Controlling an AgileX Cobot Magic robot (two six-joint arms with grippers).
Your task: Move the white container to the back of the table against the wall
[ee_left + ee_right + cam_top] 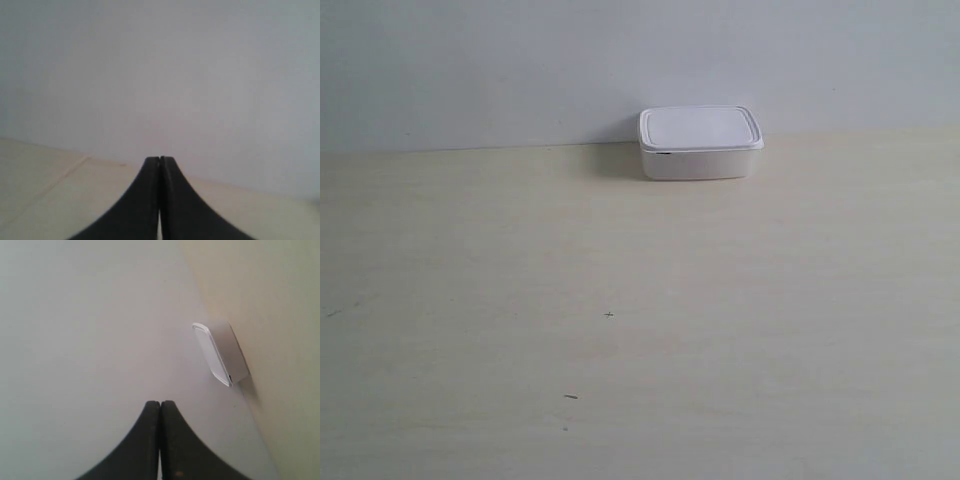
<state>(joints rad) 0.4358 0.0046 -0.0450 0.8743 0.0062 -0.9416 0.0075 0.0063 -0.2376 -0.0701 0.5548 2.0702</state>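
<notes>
The white container [700, 143] rests lid-up at the back of the cream table [620, 320], its rear side against the pale wall [520, 70]. No arm shows in the exterior view. The right wrist view catches the white container [220, 354] some way off, where table and wall meet, and my right gripper [160, 403] is shut with nothing between its black fingers. My left gripper [160, 158] is shut too and holds nothing; it faces the wall [175, 75] over a strip of table [60, 195], with the container out of that view.
A few tiny dark specks [570, 397] mark the table near its front. The seam between table and wall [470, 149] runs across the back.
</notes>
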